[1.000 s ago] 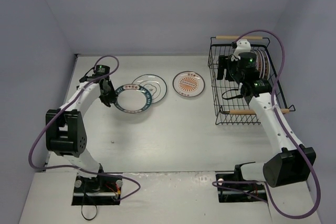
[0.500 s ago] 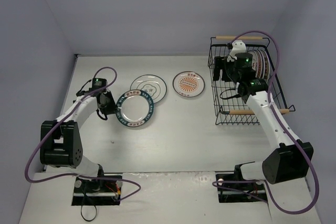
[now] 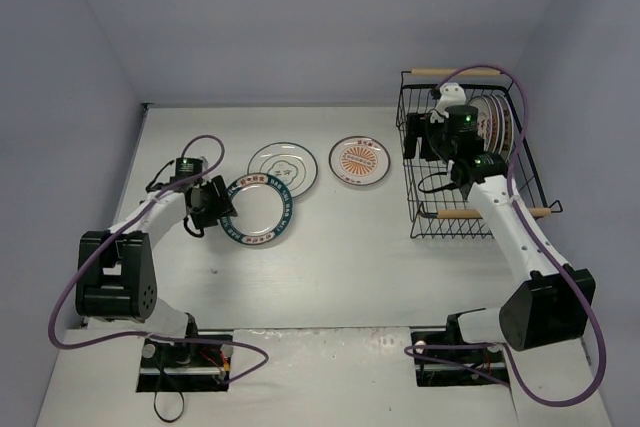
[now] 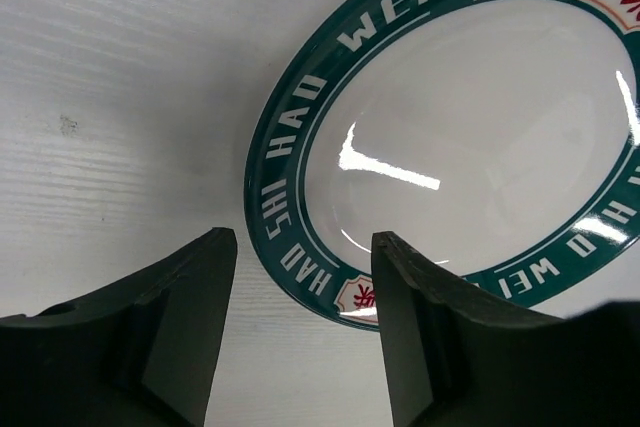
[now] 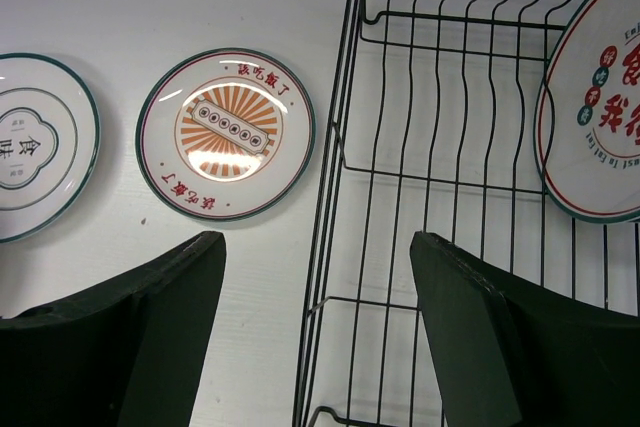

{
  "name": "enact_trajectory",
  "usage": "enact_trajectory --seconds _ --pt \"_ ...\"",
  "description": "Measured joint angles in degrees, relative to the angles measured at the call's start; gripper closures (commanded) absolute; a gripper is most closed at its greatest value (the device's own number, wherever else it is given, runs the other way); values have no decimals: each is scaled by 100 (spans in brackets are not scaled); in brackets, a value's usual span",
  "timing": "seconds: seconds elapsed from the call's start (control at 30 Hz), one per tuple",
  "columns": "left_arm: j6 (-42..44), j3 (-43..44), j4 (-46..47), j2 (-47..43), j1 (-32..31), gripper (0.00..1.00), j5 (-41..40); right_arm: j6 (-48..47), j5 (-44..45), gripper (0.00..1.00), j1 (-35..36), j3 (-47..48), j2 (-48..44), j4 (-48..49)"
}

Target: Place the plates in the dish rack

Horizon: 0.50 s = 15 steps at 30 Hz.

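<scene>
Plate (image 4: 470,137) just ahead of left claw (image 4: 303,245)

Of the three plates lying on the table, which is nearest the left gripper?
The dark teal-rimmed plate: its rim lies right at the open left gripper. The pale plate and the orange sunburst plate lie farther away.

Table (image 3: 330,267): matte white, one small dark speck.
Teal-rimmed plate (image 4: 470,167): glossy white centre; broad dark teal rim with white lettering; red characters on cream panels.
Pale plate (image 3: 292,159): white, thin teal edge line, faint green centre motif.
Sunburst plate (image 5: 225,134): orange rays in the centre, red characters on a white band, teal edge.
Dish rack (image 3: 452,227): black wire; handles (image 3: 430,72) light wood.
Racked plate (image 5: 600,97): white, red characters, teal and red rim lines.
Left end effector (image 4: 303,247) and right end effector (image 5: 318,247): black fingers.
</scene>
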Motion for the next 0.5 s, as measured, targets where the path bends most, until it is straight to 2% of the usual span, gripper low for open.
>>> enact_trajectory --seconds 0.27,0.5 --pt "118 -293 627 -254 754 41 533 15 -286 24 7 -216 -129 11" --pt "321 -334 1502 232 973 41 1263 4 -684 24 33 -271 -299 17"
